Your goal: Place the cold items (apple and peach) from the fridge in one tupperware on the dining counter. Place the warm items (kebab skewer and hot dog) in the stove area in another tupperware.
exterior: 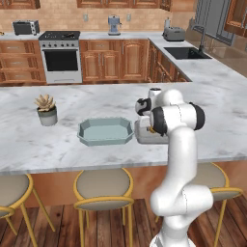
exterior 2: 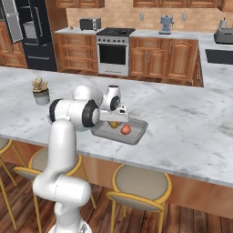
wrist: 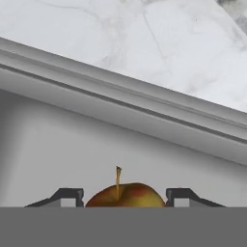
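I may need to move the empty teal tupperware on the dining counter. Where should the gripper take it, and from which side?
Grip the teal tupperware by its raised rim on a long straight side, coming straight down from above, one finger inside the wall and one outside. The tray looks too wide to span, it lies flat on the dining counter, and the near long edge is unobstructed. This is a judgement.

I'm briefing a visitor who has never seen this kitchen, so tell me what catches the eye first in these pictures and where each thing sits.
First comes the white arm bent over the marbled dining counter, its gripper down inside the greyish tupperware, fingertips on either side of a red-yellow apple. A reddish peach lies beside it in that tray. To its left sit the empty pale teal tupperware and a small potted succulent.
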